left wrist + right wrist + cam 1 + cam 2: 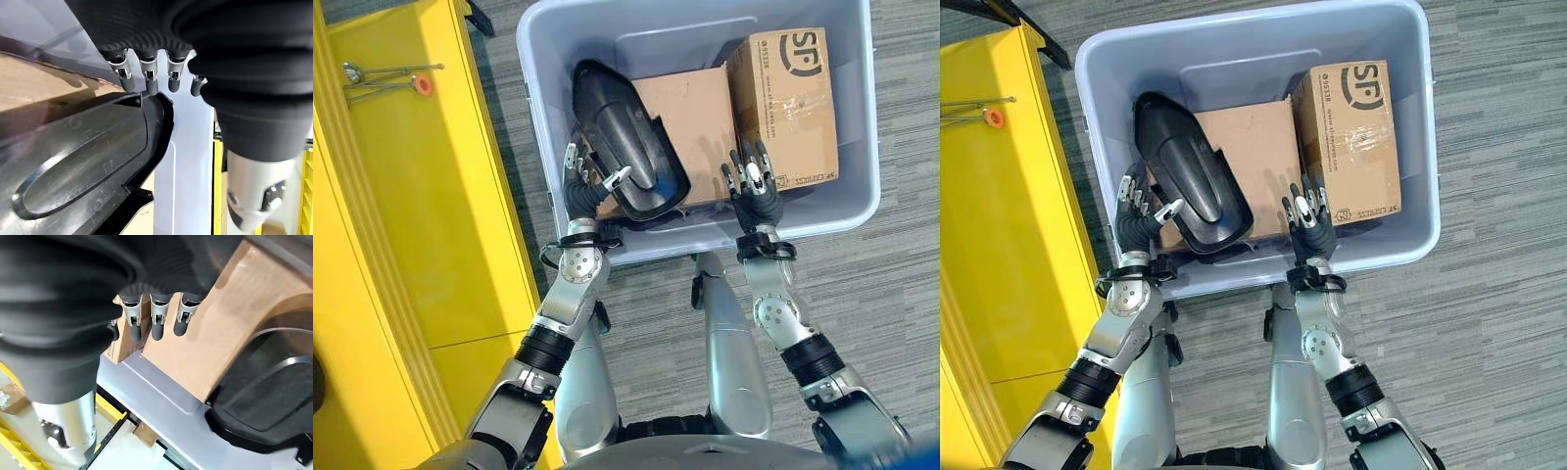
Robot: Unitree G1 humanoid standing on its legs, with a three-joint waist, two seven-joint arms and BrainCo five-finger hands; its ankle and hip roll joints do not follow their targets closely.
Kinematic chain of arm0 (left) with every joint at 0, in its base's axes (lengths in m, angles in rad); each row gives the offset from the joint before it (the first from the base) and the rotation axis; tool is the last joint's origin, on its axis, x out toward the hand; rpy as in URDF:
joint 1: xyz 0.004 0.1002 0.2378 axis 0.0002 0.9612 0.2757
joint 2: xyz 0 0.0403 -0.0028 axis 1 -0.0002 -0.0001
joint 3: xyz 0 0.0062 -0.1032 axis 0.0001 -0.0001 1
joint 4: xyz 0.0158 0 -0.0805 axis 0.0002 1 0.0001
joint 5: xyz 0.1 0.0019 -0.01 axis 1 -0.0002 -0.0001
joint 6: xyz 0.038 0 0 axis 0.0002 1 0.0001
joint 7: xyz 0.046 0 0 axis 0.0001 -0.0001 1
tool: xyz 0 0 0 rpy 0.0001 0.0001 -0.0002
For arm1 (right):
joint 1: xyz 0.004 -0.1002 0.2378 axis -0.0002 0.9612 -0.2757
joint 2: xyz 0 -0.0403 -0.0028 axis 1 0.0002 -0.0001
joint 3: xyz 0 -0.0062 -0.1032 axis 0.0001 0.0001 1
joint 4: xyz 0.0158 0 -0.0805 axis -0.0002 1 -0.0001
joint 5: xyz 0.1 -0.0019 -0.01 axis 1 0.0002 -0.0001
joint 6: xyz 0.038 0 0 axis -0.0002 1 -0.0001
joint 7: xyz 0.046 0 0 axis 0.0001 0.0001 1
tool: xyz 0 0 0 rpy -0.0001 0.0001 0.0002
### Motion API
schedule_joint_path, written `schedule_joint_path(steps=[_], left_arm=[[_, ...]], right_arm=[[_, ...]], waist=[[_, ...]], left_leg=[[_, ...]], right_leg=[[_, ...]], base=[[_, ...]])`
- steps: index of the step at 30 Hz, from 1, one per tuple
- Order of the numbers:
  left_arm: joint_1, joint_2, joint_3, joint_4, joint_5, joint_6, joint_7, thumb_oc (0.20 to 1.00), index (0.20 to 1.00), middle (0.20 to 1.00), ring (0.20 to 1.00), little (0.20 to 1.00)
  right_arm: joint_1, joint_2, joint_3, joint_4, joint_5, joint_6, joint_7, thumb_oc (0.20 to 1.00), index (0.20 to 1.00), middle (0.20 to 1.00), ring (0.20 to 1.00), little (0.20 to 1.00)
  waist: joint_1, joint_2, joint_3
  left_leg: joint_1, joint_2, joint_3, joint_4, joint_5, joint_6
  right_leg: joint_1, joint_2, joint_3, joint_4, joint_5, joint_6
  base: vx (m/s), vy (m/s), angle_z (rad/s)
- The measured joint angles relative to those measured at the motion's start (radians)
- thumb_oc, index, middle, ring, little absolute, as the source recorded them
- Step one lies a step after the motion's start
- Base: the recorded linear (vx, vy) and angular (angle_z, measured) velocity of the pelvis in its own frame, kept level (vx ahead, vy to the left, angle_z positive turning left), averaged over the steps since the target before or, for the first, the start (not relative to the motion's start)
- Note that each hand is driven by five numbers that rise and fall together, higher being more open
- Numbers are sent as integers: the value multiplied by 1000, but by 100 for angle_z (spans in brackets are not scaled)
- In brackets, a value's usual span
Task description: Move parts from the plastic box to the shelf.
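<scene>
A grey-blue plastic box (529, 73) stands on the floor in front of me. A long black moulded part (626, 127) lies in its left half, resting on a flat cardboard box (690, 117). My left hand (578, 186) is inside the box at the part's left edge, fingers (146, 81) straight and just over the rim of the black part (83, 161), thumb held above it. My right hand (754, 191) hovers open near the box's front wall, fingers (156, 328) straight over the flat cardboard, beside a taller taped carton (788, 98).
A yellow shelf (421, 196) runs along my left, close to the box, with a pair of metal tools (386, 78) lying on it. Grey striped carpet (891, 323) surrounds the box to the right and front.
</scene>
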Motion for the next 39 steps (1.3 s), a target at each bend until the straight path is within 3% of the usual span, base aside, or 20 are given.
schedule_joint_path(steps=[15,24,39], left_arm=[[63,-20,36,-57,-9,3,6,1000,1000,1000,1000,1000],[67,-54,58,-43,-140,-2,11,1000,1000,1000,1000,1000],[81,-84,111,-24,-291,-30,44,1000,1000,1000,1000,1000]], right_arm=[[103,-60,-8,-206,22,1,57,1000,1000,1000,1000,1000],[142,-89,-7,-255,40,0,74,1000,1000,1000,1000,1000],[170,-103,-4,-259,41,1,67,1000,1000,1000,1000,1000]], waist=[[-23,-22,6],[-35,-40,8],[-48,-44,7]], left_leg=[[13,8,6,-3,-4,-5],[26,13,6,-2,-14,-8],[23,15,6,-1,-15,-7]], right_leg=[[5,10,9,-3,-10,2],[15,14,7,4,-17,-1],[15,14,5,2,-22,4]], base=[[-3,-6,-1],[22,0,0],[0,0,0]])
